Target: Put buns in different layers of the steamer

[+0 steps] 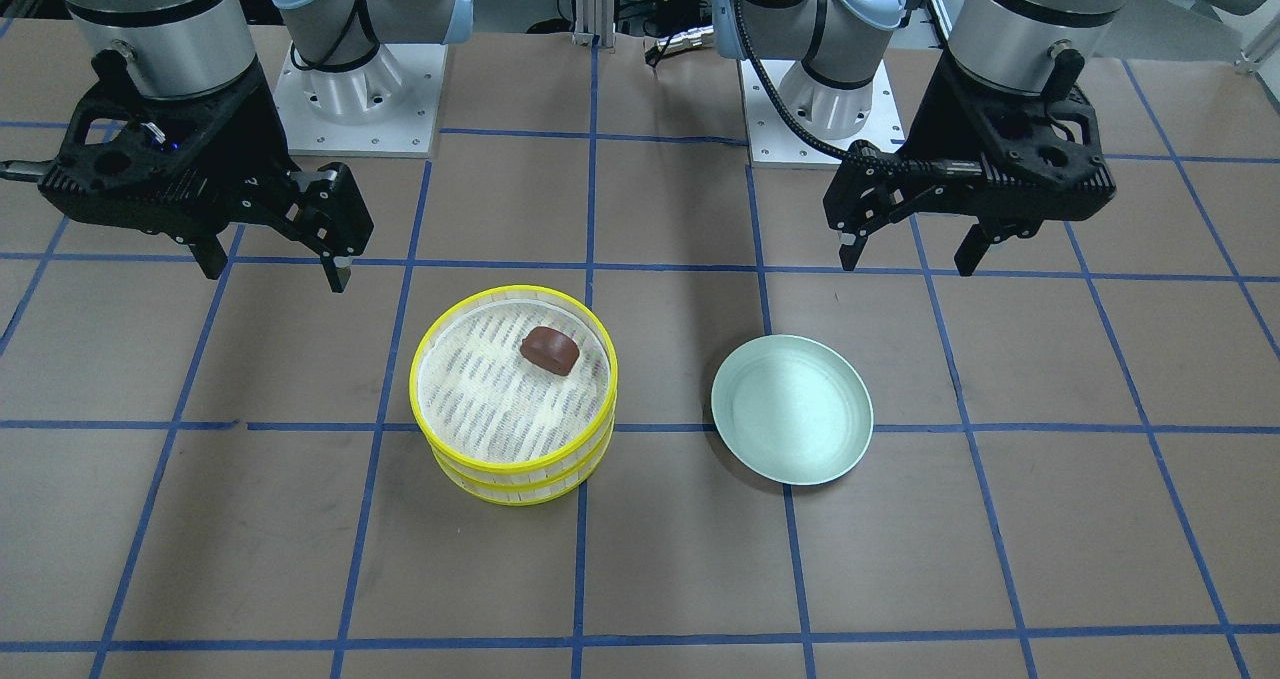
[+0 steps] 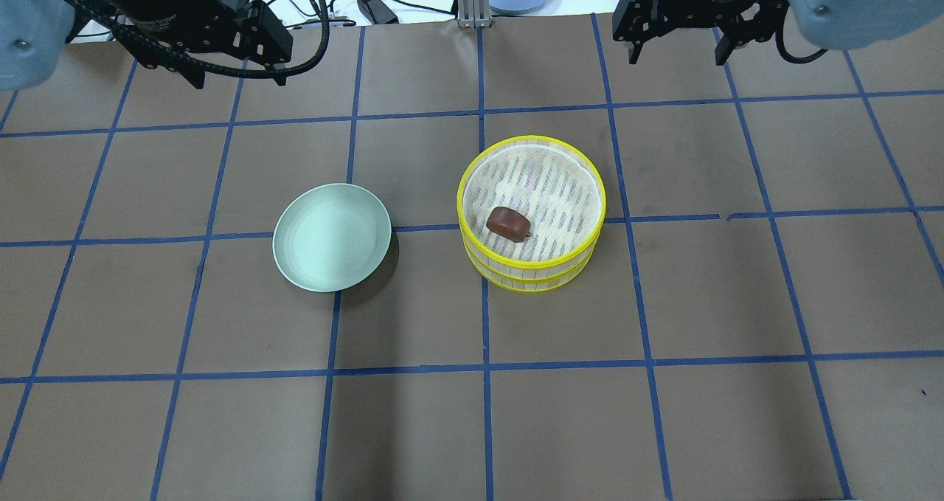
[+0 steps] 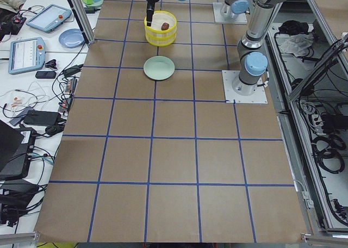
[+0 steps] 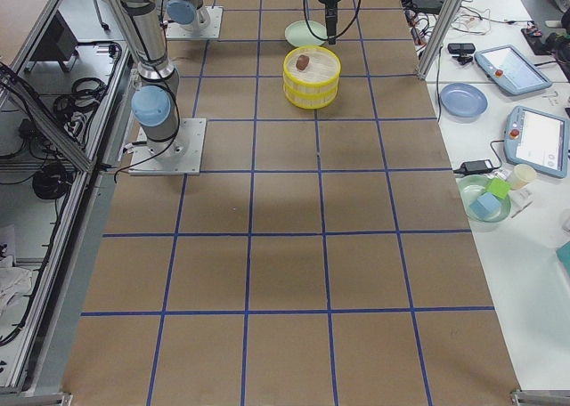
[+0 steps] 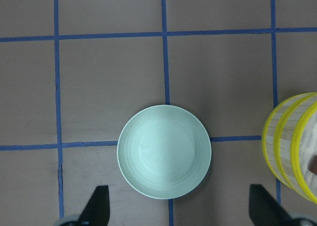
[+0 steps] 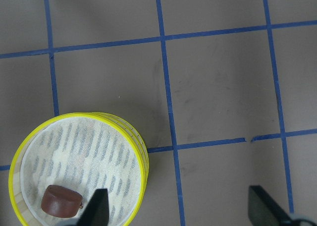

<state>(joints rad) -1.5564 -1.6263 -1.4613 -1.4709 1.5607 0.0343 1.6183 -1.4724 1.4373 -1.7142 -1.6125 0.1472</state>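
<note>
Brown bun laid in top steamer tray; white bun unseen, prob. in lower layer. L gripper, R gripper held spread, well apart from the steamer.

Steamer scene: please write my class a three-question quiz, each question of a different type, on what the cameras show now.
1. True or false: the pale green plate holds a bun.
2. Where is the reddish-brown bun? A on the table; B in the top steamer layer; C on the plate.
3. Fill in: the left gripper and the right gripper are both ____ and hold nothing.

Key: 1 false; 2 B; 3 open.
</note>
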